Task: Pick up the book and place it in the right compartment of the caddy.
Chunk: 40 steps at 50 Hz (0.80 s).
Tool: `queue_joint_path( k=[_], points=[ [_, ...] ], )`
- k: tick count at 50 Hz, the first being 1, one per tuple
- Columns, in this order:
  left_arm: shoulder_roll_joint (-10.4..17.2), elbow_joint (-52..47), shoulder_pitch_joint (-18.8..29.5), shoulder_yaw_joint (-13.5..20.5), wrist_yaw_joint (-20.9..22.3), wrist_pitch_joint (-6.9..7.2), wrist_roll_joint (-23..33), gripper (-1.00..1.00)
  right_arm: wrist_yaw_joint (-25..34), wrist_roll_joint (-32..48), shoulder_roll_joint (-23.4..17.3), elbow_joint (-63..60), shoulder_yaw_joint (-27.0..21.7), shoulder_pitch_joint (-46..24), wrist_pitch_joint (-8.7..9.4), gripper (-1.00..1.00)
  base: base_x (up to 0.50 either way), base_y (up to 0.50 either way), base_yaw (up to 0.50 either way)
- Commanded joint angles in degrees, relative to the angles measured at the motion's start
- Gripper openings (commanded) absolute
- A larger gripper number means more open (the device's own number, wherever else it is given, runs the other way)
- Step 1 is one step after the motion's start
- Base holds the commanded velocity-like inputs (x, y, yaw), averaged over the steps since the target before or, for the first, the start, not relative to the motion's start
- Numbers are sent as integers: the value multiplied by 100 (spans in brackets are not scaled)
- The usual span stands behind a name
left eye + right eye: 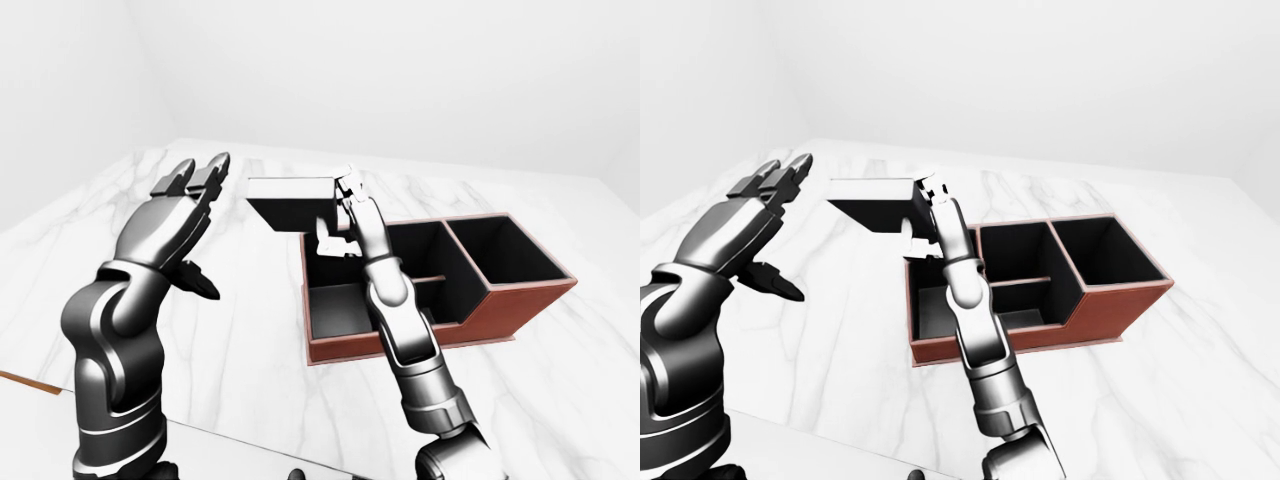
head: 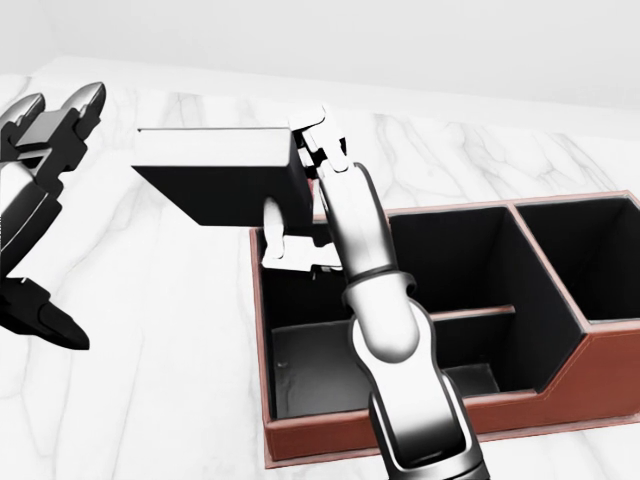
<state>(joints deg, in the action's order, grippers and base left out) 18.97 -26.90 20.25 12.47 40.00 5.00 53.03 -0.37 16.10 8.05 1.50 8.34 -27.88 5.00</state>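
Holding the book at its right edge, the right hand sits raised above the marble table, its fingers closed on the cover: pale fingertips show below the book's lower right corner and others above its upper right corner. The book is a flat, dark rectangular slab with a lighter grey top face and a near-black underside, tilted so its right end hangs lower in the head view. It hovers clear of the table, up and to the left of the caddy, overlapping only the caddy's upper left corner.

The caddy is a reddish-brown, leather-look box with black matte lining and straight thin walls. Directly below the right hand lies the undivided left section; the middle section is split by a thin brown divider. The right compartment is well to the right of the hand, a deep square well with a sloped outer wall.

The left hand is held upright to the left of the book, fingers close together and straight, thumb pointing right, touching nothing. Both arms are glossy grey metal with rounded joints.

The right forearm hides part of the caddy's left section and its near wall. The book's spine and any print on the cover cannot be made out. The left hand is cut off by the left edge in the head view.
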Motion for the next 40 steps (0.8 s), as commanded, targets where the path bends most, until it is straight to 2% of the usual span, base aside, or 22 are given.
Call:
queue_joint_path(
  k=[1,16,23,26,32,40],
  points=[
    [188,6,94,99,0,0,-205,100,-69,-71,-145,-209,-174,-38,0,-100,0,0,0],
    [105,121,60,163,0,0,-741,100,4,-203,-487,-487,-445,-50,0,-100,0,0,0],
    [-28,378,22,256,0,0,-1535,100,53,-270,-674,-719,-600,-119,0,-100,0,0,0],
    [-22,390,-108,181,0,0,-1801,100,23,-312,-723,-668,-632,-66,0,-100,0,0,0],
    [-217,582,-289,199,0,0,-2481,100,71,-369,-860,-930,-750,-193,0,-100,0,0,0],
    [-254,857,-510,144,0,0,-2992,100,91,-412,-987,-1077,-836,-261,0,-100,0,0,0]
  ],
)
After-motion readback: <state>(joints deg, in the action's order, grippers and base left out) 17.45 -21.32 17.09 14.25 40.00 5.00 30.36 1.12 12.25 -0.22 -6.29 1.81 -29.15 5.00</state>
